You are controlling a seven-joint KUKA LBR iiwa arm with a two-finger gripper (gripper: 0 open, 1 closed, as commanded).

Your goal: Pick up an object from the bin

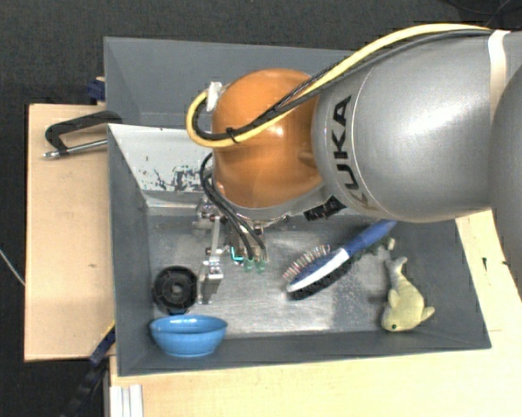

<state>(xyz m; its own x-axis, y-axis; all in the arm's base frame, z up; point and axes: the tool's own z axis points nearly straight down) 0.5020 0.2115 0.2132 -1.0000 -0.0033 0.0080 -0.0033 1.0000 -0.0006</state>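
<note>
My gripper (pixel 233 276) hangs below the orange wrist cover over the bin's left-centre floor. It is open, with bare bin floor between its fingers. A black round cap-like thing (pixel 175 287) lies just left of the left fingertip (pixel 211 292), close to it but apart. A brush (pixel 330 266) with a blue handle and a dark bristled head lies slanted to the right of the gripper. A blue bowl (pixel 188 334) sits at the bin's front left corner, below the black cap.
A pale yellow-green toy fish (pixel 405 302) lies at the front right of the bin. The big grey arm and its orange cover hide the bin's back and middle.
</note>
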